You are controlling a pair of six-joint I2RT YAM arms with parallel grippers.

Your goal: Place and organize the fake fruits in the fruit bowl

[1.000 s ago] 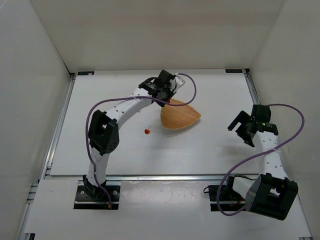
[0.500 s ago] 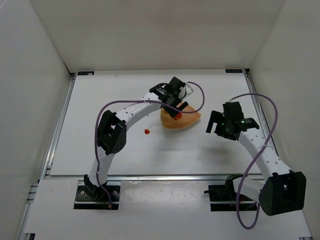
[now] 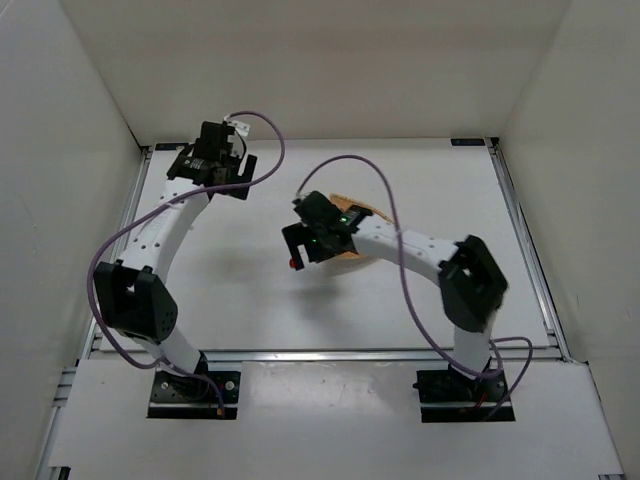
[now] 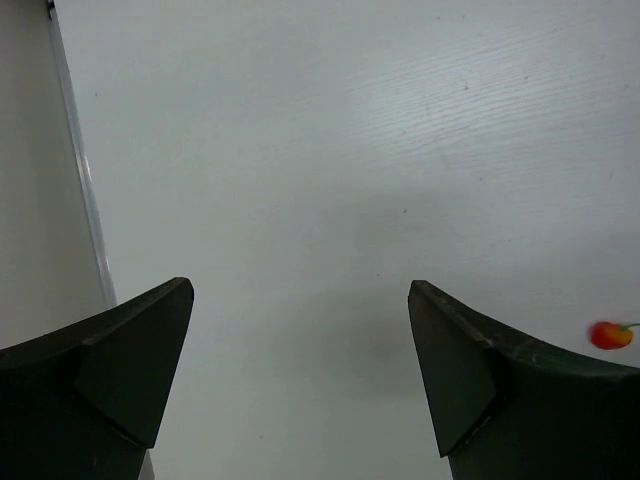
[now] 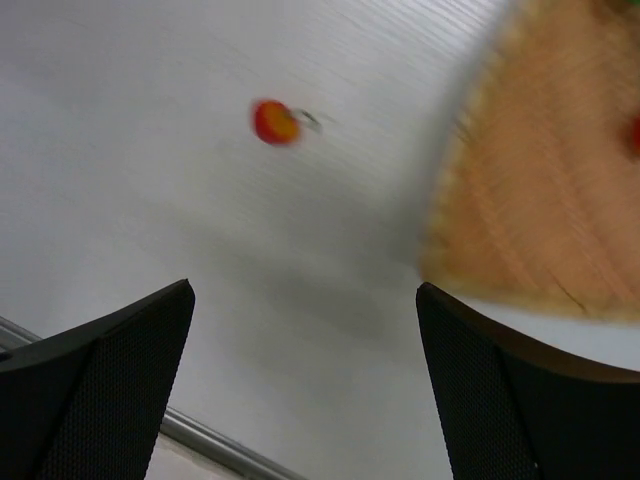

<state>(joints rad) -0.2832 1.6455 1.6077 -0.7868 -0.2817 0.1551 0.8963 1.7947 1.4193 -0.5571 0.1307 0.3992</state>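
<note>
Withdrew left hand (image 4: 300, 300), apart, empty; swung right hand (image 5: 305, 300), apart, over loose cherry (image 5: 274, 122) beside fruit bowl (image 5: 545, 200); pickup next.

fake fruit (image 5: 274, 122): small glossy red ball, thin green stem, lying on table (image 5: 150, 220) near bowl | fruit bowl (image 5: 540, 200): shallow orange-tan wicker, flat, blurred red bit inside

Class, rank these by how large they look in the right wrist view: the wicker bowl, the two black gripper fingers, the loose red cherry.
1. wicker bowl, though cropped by the frame.
2. black gripper fingers, alike to each other; nearness to the camera enlarges them.
3. loose red cherry, smallest by far.
</note>
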